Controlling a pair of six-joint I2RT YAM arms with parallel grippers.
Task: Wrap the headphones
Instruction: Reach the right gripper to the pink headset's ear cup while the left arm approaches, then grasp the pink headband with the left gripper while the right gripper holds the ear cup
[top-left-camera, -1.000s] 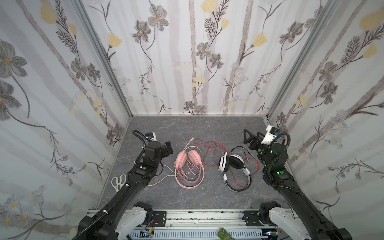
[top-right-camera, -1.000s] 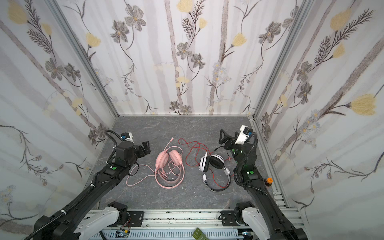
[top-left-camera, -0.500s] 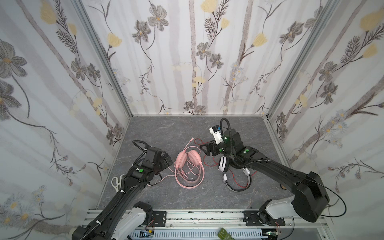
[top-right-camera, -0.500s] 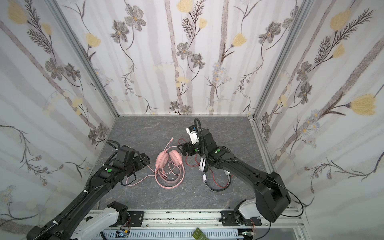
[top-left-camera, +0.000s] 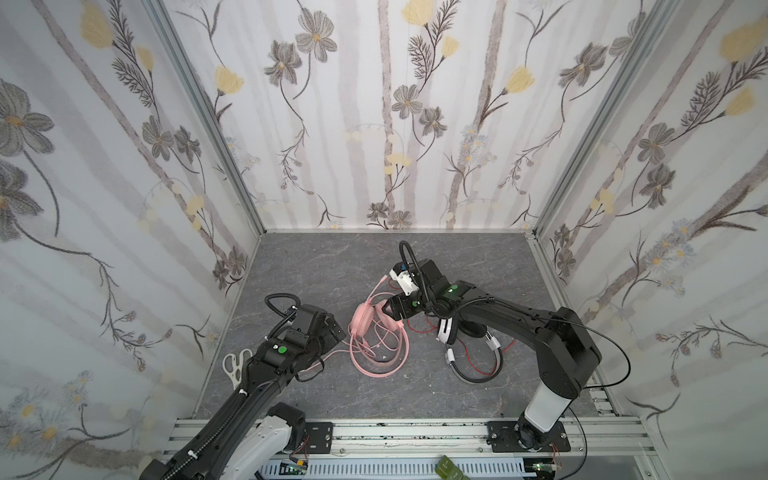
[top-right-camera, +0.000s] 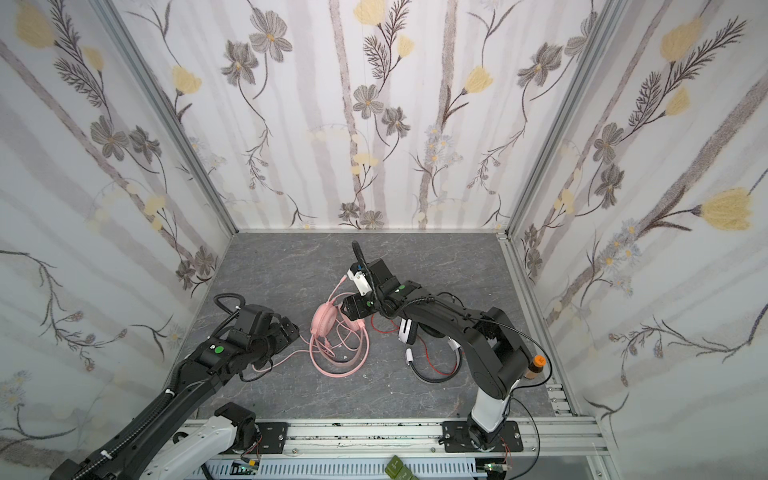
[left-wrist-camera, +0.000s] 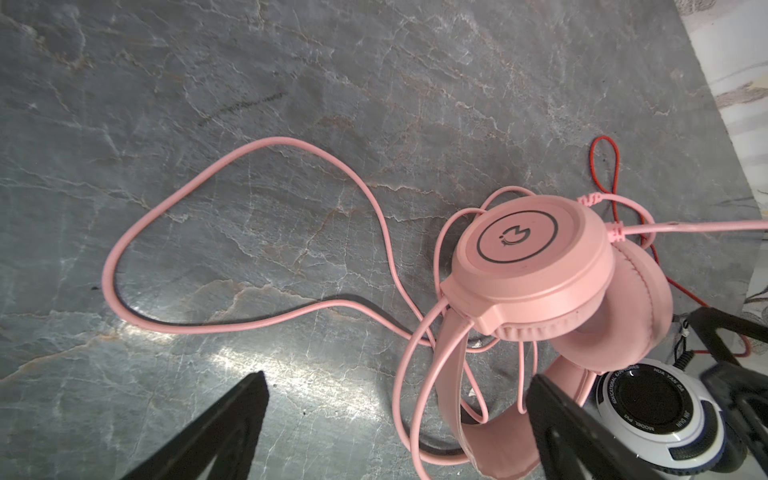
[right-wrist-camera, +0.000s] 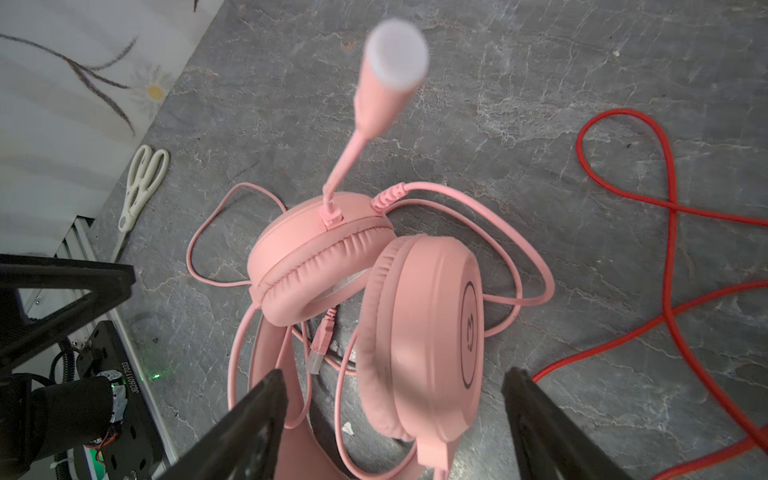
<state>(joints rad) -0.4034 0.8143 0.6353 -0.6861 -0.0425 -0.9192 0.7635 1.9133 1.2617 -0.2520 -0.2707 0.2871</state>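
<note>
We are finding 2 headsets lying side by side near the middle of the counter (top-left-camera: 324, 266). The pink headset (top-left-camera: 363, 326) is lying on the side nearer the left edge. Its earcups (right-wrist-camera: 316, 257) are leaning together and its headband (top-left-camera: 382, 370) is lying flat, pointing toward the front edge. Its mic boom (right-wrist-camera: 365, 124) is sticking up and away toward the back edge. The pink cable (left-wrist-camera: 216, 170) is looping loosely around the earcups and trailing toward the left edge, beneath the left arm (top-left-camera: 266, 374). The white headset (top-left-camera: 448, 332) is lying just beside the pink one, toward the right edge, partly hidden under the right arm (top-left-camera: 498, 311). The red cable (right-wrist-camera: 669, 199) is sprawling around it and reaching past the pink earcups toward the back edge.

The right gripper (right-wrist-camera: 395, 374) is reaching across the middle and hanging over the pink headset. Its jaws are standing wide, 1 on each side of an earcup, with a gap showing on both sides, so they are gripping nothing. The left gripper (top-left-camera: 337, 328) is hovering just beside the pink headset, on the side of the left edge. Its jaws are standing fully wide and empty, with bare counter and cable loops between them.

Scissors (top-left-camera: 235, 365) are lying against the left edge, toward the front-left corner.
</note>
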